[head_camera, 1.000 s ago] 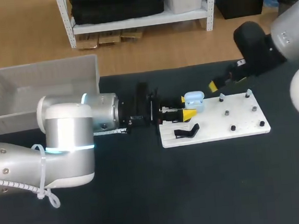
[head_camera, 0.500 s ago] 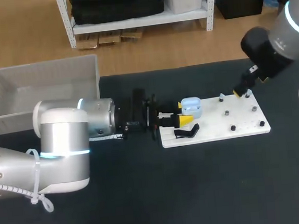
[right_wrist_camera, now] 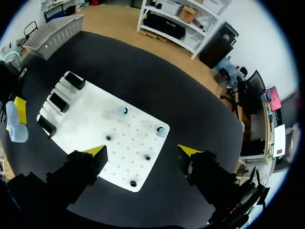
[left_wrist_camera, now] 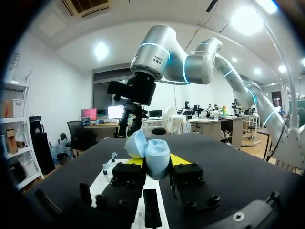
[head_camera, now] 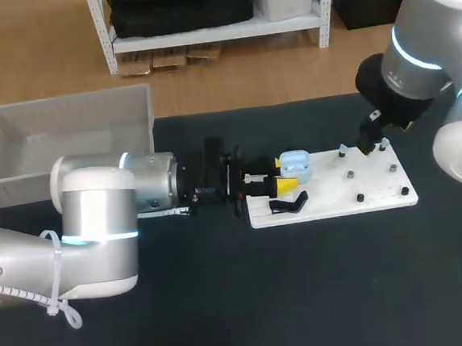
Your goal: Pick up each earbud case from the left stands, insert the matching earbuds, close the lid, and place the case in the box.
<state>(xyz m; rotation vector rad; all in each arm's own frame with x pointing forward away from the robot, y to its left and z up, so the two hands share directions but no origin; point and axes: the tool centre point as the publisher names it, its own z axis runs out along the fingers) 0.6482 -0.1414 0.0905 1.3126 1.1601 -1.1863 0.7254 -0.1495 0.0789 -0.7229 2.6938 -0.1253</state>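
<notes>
Case: the pale blue plastic earbud case (head_camera: 295, 164), lid hinged open, is pinched from both sides by the left claw (head_camera: 283, 173) over the left end of the white perforated board (head_camera: 379, 196).
Earbuds: two small pale blue earbuds (right_wrist_camera: 123, 110) sit on pegs along the board's far side.
Right claw: the right claw (right_wrist_camera: 142, 150) is spread wide and points down over the board's far right part.
Doing it well: centre the spread tips on one earbud, descend straight and close gently. Holding the case level with its mouth up should help.
Box: the grey plastic box (head_camera: 65, 127) waits far left on the black surface (head_camera: 306, 296).
Change: the right arm has swung upright and shifted right, while the left claw has drawn the case slightly left.
</notes>
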